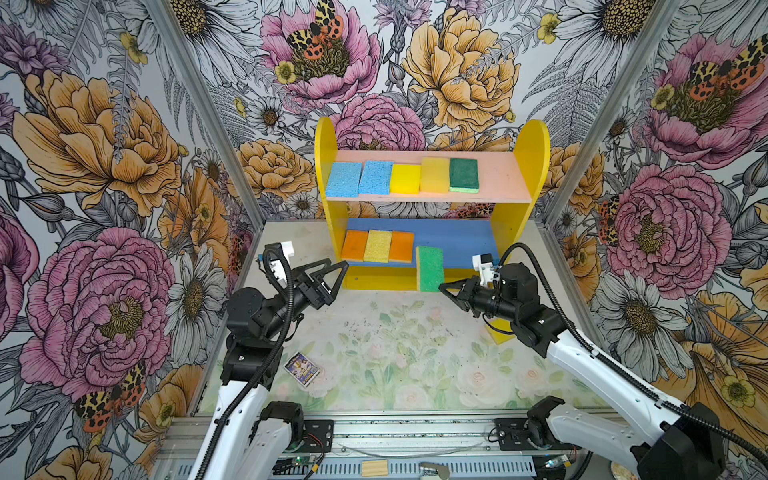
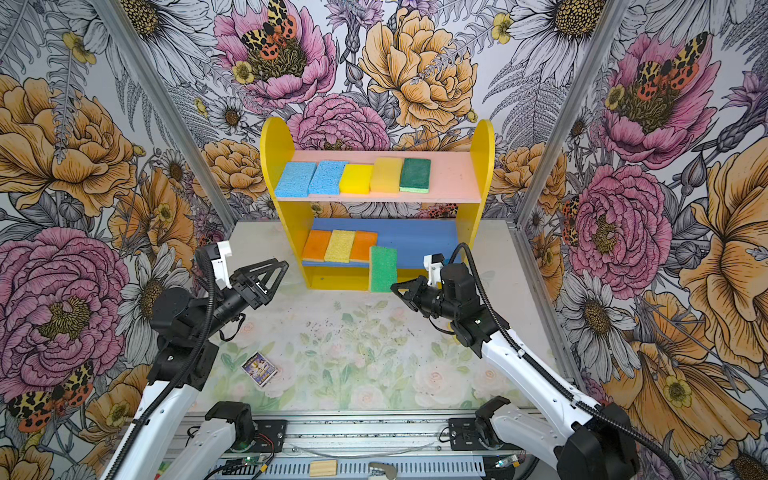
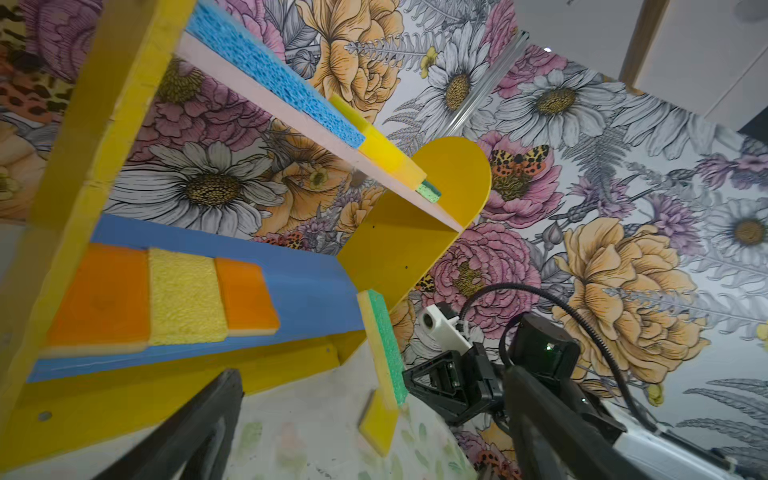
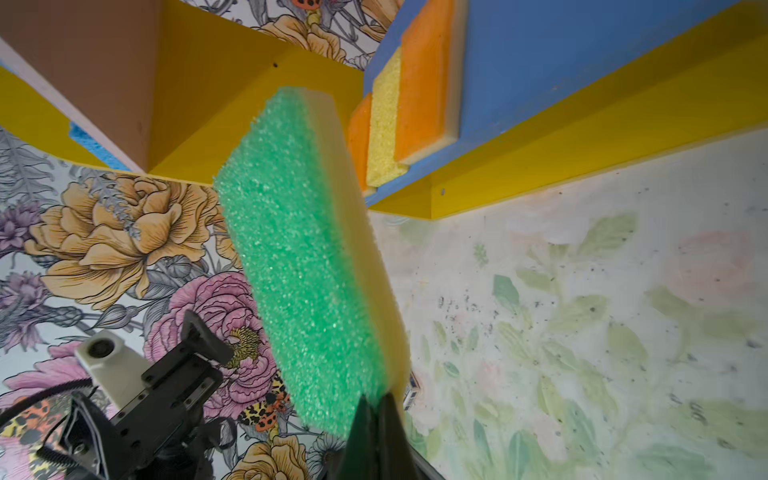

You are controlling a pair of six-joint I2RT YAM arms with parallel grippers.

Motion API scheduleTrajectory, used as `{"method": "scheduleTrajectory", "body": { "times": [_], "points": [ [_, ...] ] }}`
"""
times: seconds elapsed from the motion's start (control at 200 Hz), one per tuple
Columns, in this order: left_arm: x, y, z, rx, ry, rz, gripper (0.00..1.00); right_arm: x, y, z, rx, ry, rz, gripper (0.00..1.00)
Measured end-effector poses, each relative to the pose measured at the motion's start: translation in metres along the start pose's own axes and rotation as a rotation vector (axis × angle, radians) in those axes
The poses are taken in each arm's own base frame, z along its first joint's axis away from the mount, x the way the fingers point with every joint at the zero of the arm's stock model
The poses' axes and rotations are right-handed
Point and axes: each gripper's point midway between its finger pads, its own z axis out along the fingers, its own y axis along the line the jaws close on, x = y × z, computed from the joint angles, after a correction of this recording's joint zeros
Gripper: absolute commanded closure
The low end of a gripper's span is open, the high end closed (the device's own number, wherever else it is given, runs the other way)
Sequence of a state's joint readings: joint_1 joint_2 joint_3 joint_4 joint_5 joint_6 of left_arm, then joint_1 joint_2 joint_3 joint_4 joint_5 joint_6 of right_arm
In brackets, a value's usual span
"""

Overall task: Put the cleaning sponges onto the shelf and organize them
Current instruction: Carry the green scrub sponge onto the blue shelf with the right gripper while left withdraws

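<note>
In both top views the shelf (image 1: 534, 141) stands at the back of the worktop (image 1: 395, 345). Its pink board (image 1: 503, 174) carries five pads lying flat in a row: two blue sponges (image 1: 344, 179), two yellow sponges (image 1: 406, 178) and a dark sponge (image 1: 464, 174). On the left half of the blue board (image 1: 453, 241), two orange sponges (image 1: 354, 245) flank a porous sponge (image 1: 377, 246). The green sponge (image 1: 430, 269) stands on end in front of the blue board, just right of that row. The right gripper (image 1: 443, 286) meets it at its lower right corner. The left gripper (image 1: 340, 282) hangs near the shelf's left panel with its fingers spread and empty. A loose sponge (image 1: 500, 333) lies on the worktop, partly under the right arm. A card packet (image 1: 302, 369) lies beside the left arm.

The left wrist view shows its own fingers (image 3: 187, 432) wide apart with nothing between them. Beyond them the green sponge (image 3: 386, 345) is tilted, its top near the blue board's front edge. I cannot tell whether it touches the board or the worktop.

The right wrist view shows the right fingers (image 4: 374, 432) pinched together on the lower end of the green sponge (image 4: 303, 257). Its green face is turned toward the front of the worktop.
</note>
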State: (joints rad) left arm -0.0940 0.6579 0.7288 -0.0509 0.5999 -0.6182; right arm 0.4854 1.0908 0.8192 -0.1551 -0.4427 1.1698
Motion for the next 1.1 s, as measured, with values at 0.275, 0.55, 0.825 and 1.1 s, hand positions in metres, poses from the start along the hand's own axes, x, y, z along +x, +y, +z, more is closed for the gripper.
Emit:
{"method": "scheduleTrajectory", "body": {
  "times": [0.275, 0.55, 0.825, 1.1],
  "points": [
    [0.061, 0.067, -0.025, -0.331, 0.229, 0.074, 0.01, -0.042, -0.015, 0.038, 0.159, -0.051, -0.066, 1.00],
    [0.076, 0.080, -0.039, -0.405, 0.295, 0.124, 0.01, -0.083, -0.024, 0.057, 0.233, -0.119, -0.093, 1.00],
    [0.082, 0.084, -0.041, -0.414, 0.313, 0.129, 0.01, -0.099, -0.046, 0.068, 0.298, -0.139, -0.076, 0.99],
    [0.083, 0.084, -0.041, -0.415, 0.316, 0.128, 0.01, -0.106, -0.058, 0.079, 0.327, -0.132, -0.064, 0.95]
  ]
}}
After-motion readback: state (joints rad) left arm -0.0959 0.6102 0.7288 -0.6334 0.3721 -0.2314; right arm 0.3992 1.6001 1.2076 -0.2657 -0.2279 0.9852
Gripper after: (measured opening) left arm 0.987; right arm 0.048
